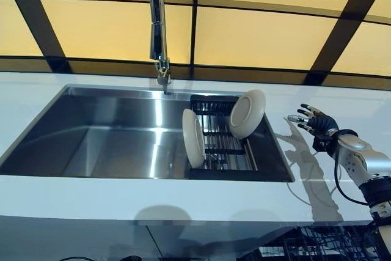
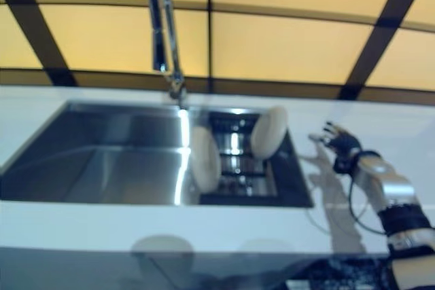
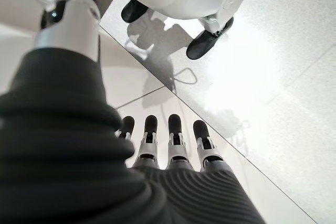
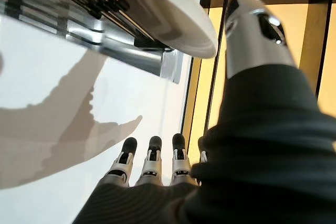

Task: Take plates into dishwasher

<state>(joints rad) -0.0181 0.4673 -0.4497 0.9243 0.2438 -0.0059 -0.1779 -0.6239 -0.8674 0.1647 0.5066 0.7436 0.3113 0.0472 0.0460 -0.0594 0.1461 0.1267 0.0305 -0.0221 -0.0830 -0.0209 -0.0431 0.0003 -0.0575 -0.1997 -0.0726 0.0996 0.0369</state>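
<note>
Straight ahead, a steel sink [image 1: 122, 145] is set into a white counter [image 1: 183, 197], with a tall chrome tap [image 1: 157, 22] rising behind it in front of a yellow panelled wall [image 1: 263, 35] crossed by dark bars. At the right end of the sink sits a black drying rack [image 1: 223, 148]. Two white plates stand in it. The nearer plate [image 1: 193, 137] stands upright on edge at the rack's left side. The farther plate [image 1: 247, 113] leans at the rack's back right corner, its underside turned toward the viewer.

The right hand [image 1: 311, 120] is raised above the counter just right of the sink, near the leaning plate but apart from it. Its fingers [image 4: 152, 156] are straight and spread, holding nothing; the right wrist view shows the plate's rim [image 4: 173, 9] and the rack's edge beyond them.

The left hand [image 3: 168, 145] shows only in its own wrist view, with fingers straight and empty, pointing down at a pale tiled floor [image 3: 273, 77].
</note>
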